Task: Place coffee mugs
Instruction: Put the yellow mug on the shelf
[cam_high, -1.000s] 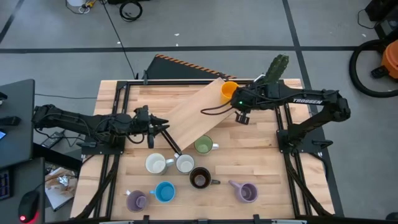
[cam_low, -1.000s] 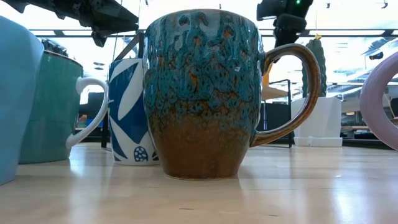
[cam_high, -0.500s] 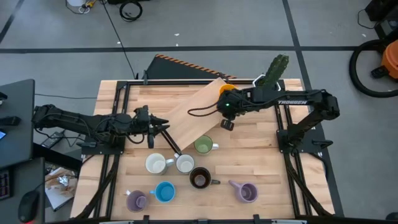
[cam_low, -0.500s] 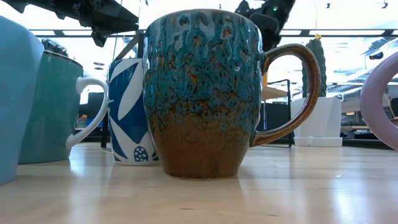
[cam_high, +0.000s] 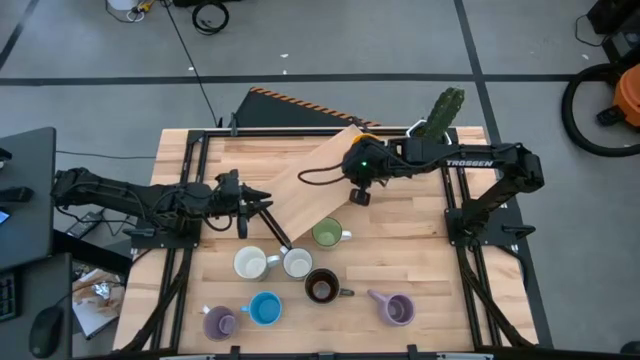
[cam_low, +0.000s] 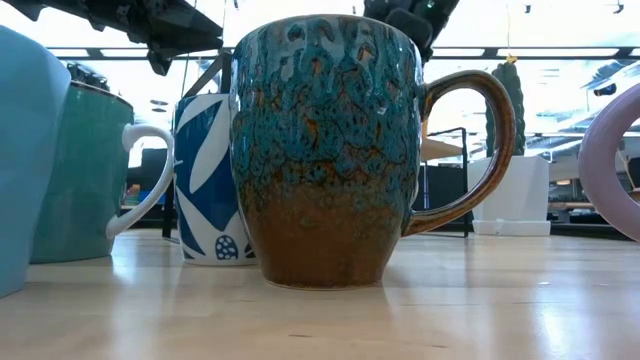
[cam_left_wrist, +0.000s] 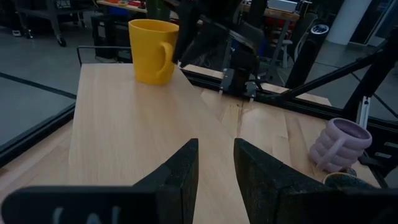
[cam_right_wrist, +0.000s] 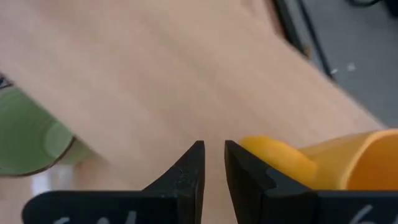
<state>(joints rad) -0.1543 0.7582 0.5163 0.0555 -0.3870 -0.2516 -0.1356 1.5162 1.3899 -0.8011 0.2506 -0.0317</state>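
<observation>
Right gripper (cam_right_wrist: 212, 163) fingers narrowly parted, empty, beside orange mug (cam_right_wrist: 348, 163) on raised board (cam_high: 310, 185), left gripper (cam_left_wrist: 215, 163) narrowly parted, empty.

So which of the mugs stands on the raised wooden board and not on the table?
The orange mug, alone on the slanted board under the right arm. All the other mugs stand lower, on the table.

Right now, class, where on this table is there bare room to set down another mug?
Bare wood lies between the green mug and the right arm's base, and along the raised board below the orange mug. The front centre is crowded around the brown mug.
</observation>
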